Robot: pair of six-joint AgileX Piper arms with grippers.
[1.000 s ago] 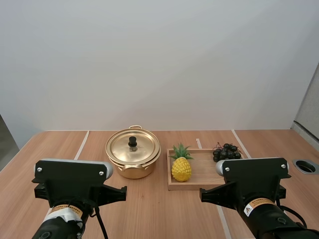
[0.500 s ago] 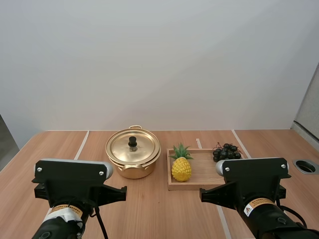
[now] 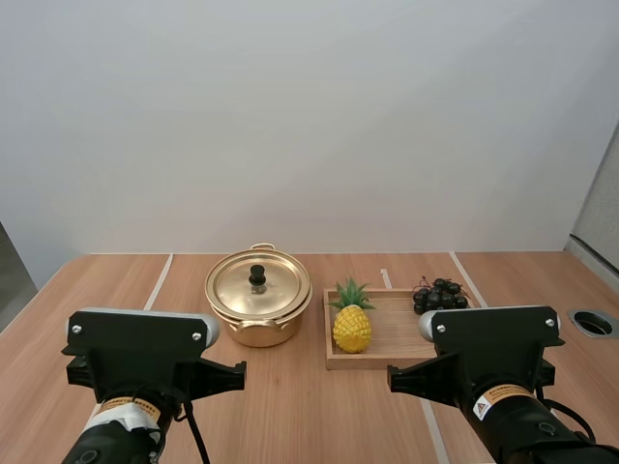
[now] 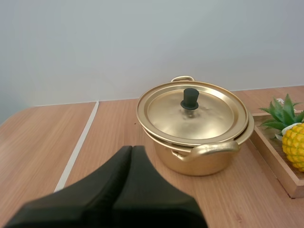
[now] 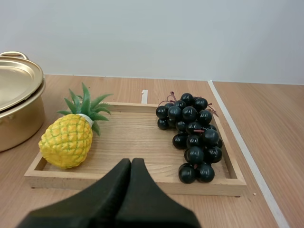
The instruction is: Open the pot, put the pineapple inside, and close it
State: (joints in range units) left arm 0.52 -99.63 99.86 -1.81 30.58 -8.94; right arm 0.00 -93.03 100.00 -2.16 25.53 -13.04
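Left claw [image 4: 131, 148] is closed on nothing, its two black fingers lying together as one dark wedge low over the tabletop [image 3: 290, 406], aimed at the pot [image 4: 199, 159]. Right claw [image 5: 131, 160] is closed the same way and grips nothing, sitting in front of the near rim of the wooden tray [image 5: 137, 164]. The golden pot stands upright left of the tray, near it but apart from it. One loop handle [image 4: 206, 150] faces the left claw and another shows at the far side. Its lid [image 4: 192, 114] sits squarely on top, closing the mouth, with a black knob [image 4: 190, 98] standing at its centre. The pineapple [image 5: 68, 140] lies in the left end of the tray, yellow body toward the arms and green crown pointing away and to the right, with the tray's low wall around it. A bunch of grapes [image 5: 192, 135], dark and glossy, lies in the right end of the same tray, apart from the pineapple with bare wood between them. From the right claw, the tray's near wall stands between the fingers and the fruit. Pale strips [image 3: 158, 282] run across the tabletop, one left of the pot and one past the right end of the tray. Against the high view of half a second and a second ago, nothing has shifted: pot, lid, pineapple, grapes and both arms hold the same places.
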